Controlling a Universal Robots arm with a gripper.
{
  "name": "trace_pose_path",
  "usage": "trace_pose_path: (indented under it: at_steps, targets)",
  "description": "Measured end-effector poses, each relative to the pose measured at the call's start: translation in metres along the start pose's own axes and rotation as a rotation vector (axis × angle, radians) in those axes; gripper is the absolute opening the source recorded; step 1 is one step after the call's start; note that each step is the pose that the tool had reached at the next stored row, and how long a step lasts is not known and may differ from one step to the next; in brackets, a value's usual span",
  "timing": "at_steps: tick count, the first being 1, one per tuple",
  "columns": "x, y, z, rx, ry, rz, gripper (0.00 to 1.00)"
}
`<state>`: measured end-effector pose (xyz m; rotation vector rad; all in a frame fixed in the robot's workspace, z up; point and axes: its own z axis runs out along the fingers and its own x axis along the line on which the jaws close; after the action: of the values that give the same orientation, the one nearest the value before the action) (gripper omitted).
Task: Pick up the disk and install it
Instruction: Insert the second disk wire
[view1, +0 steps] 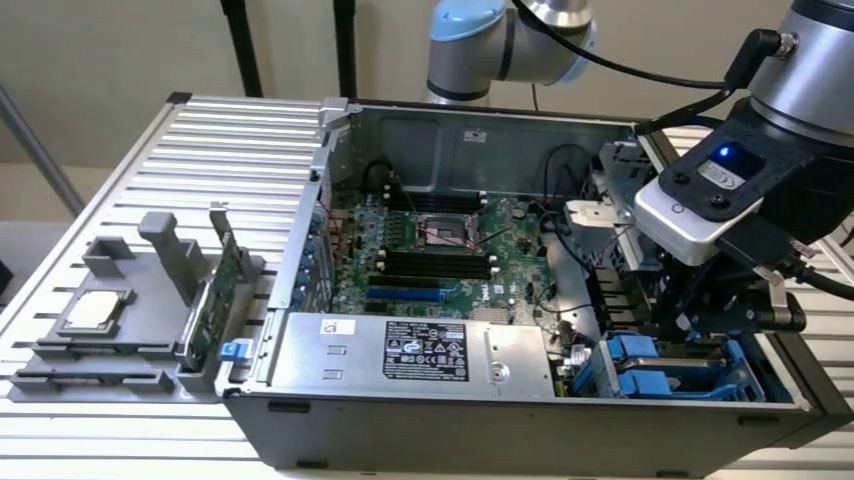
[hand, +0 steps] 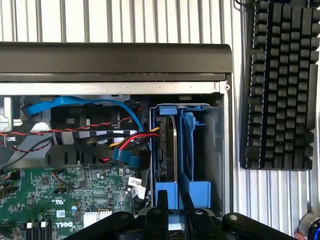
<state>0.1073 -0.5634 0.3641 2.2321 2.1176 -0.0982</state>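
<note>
The robot arm is reaching down into the open computer case (view1: 534, 420), at its front corner on the exterior view's right, and the gripper (hand: 172, 200) is sitting right over the drive bay. In the wrist view the two fingers (hand: 162, 202) are open by the disk (hand: 167, 150) (the one in the bright blue carrier frame), which is standing on edge inside the bay, close against the case's side wall. A blue cable (hand: 80, 105) and red wires are looping just beside it, above the green motherboard (view1: 441, 250). Outside the case, a black keyboard (hand: 277, 85) is lying on the slatted table (view1: 240, 130), and a grey parts tray (view1: 120, 320) is holding a small chip.
</note>
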Motion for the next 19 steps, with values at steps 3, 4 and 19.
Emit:
trace_pose_path:
  at_steps: [3, 4, 19]
  targets:
    - [0.000, -0.0001, 0.0000, -0.0001, 0.0001, 0.000, 0.24]
    - [0.000, -0.0001, 0.0000, -0.0002, 0.0000, 0.000, 0.24]
    - [0.028, 0.0126, -0.0241, -0.0012, -0.0207, 0.000, 0.24]
